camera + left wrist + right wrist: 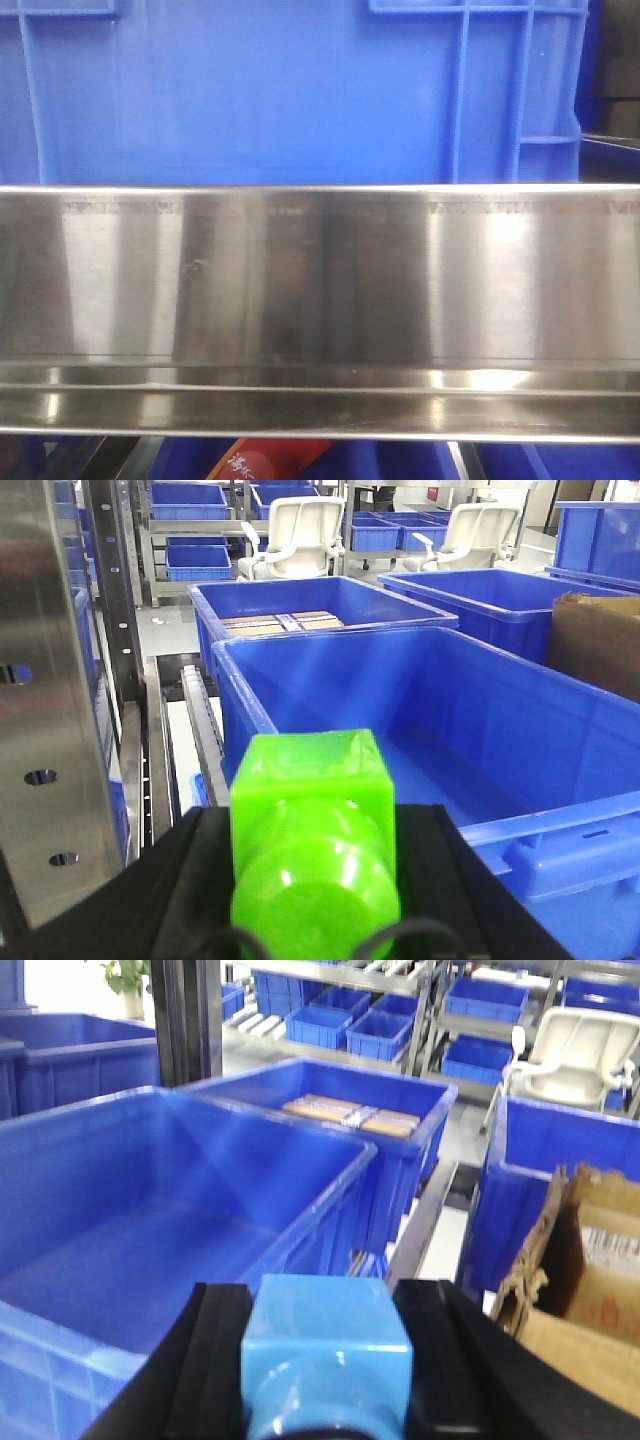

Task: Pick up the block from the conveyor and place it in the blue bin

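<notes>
The left gripper (315, 890) pinches the green block (310, 800) between its black fingers at the near edge of the blue bin (560, 740), whose open inside lies ahead. The block's long axis runs along the fingers, with its square end pointing out toward the bin and its rounded end facing back at the wrist camera. The right gripper (325, 1360) is clamped on a pale blue block (325, 1330) above the bin's rim. A cardboard box (590, 1290) stands beside the bin
</notes>
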`<action>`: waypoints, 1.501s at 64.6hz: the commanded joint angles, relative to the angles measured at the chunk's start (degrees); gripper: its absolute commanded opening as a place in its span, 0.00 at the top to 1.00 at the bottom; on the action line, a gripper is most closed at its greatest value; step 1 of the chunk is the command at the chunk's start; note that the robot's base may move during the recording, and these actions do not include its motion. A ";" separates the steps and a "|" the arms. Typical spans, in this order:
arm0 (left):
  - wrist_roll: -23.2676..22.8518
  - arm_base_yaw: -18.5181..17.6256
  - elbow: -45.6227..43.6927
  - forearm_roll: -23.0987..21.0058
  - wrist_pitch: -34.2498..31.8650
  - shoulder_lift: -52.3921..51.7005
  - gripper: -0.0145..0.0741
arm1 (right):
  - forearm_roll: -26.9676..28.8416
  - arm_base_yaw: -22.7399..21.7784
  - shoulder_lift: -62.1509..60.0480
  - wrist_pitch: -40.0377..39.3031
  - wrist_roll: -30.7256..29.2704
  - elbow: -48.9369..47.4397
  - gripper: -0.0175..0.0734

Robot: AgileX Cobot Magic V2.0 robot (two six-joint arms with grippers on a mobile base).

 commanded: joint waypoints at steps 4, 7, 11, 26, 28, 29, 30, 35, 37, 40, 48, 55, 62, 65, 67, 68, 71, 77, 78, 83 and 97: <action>-0.43 -0.42 0.02 -0.33 -3.68 -0.34 0.96 | -0.52 -0.02 -0.01 -3.87 -0.50 -0.30 0.99; -0.43 -0.42 0.02 -0.33 -3.84 -0.34 0.96 | -0.52 -0.02 -0.01 -3.98 -0.50 -0.30 0.99; -0.43 -0.42 0.02 -0.33 -3.84 -0.34 0.96 | -0.52 -0.02 -0.01 -3.98 -0.50 -0.30 0.99; -0.43 -0.42 -0.13 -0.33 -5.37 -0.11 0.96 | 2.63 -0.02 0.10 -4.97 -0.50 -0.30 0.99; -0.43 -0.42 -0.71 -0.58 -5.49 0.49 0.96 | 3.10 -0.02 0.39 -5.25 -0.50 -0.50 0.99; -0.43 -0.42 -1.06 -0.58 -5.49 0.87 0.96 | 3.25 -0.02 0.71 -5.25 -0.50 -0.64 0.99; -0.21 -0.42 -1.48 -0.58 -5.49 1.27 0.96 | 3.37 -0.02 0.93 -5.25 -0.50 -0.87 0.99; 2.68 -0.42 -4.81 -0.99 -3.40 4.71 0.96 | 4.66 -0.02 3.04 -4.31 -0.50 -3.06 0.99; 4.01 -0.42 -6.42 -1.48 -2.20 6.42 0.96 | 5.03 -0.02 4.49 -3.75 -0.50 -4.26 0.99; 5.50 -0.42 -9.10 -1.92 -0.47 9.22 0.96 | 5.82 -0.02 6.54 -2.94 -1.00 -6.64 0.99; 7.04 -0.42 -17.01 -4.58 3.82 17.85 0.96 | 9.68 -0.02 12.80 -2.21 -5.75 -12.72 0.99; 11.36 -0.42 -23.22 -9.51 6.84 25.45 0.96 | 13.60 -0.02 19.02 -0.91 -8.82 -18.04 0.99; 16.47 -0.42 -26.58 -16.74 7.63 31.70 0.96 | 16.55 -0.02 24.74 1.28 -9.83 -21.88 0.99; 18.31 -0.42 -27.39 -19.90 7.86 34.54 0.96 | 18.53 -0.02 27.41 1.87 -11.31 -23.06 0.99; 18.92 -0.42 -27.83 -21.02 7.86 35.80 0.96 | 19.59 -0.02 28.62 2.14 -12.25 -23.36 0.99; 19.34 -0.42 -27.84 -21.55 8.00 36.41 0.96 | 20.10 -0.02 29.18 2.27 -12.60 -23.49 0.99; 20.01 -0.70 -27.95 -22.41 8.10 38.11 0.96 | 21.50 -0.02 31.16 2.27 -13.59 -23.59 0.99; 21.39 -2.89 -27.95 -21.98 8.48 41.81 0.96 | 24.00 -0.02 34.65 2.27 -14.72 -23.59 0.99; 21.52 -3.31 -27.95 -21.87 8.52 42.31 0.96 | 24.01 -0.02 35.18 2.27 -14.69 -23.59 0.99; 21.64 -5.76 -27.95 -20.94 8.62 45.08 0.96 | 24.10 0.50 37.59 2.27 -15.00 -23.59 0.99; 21.64 -8.80 -27.95 -14.80 8.62 50.91 0.96 | 24.10 3.05 43.48 2.27 -18.06 -23.59 0.99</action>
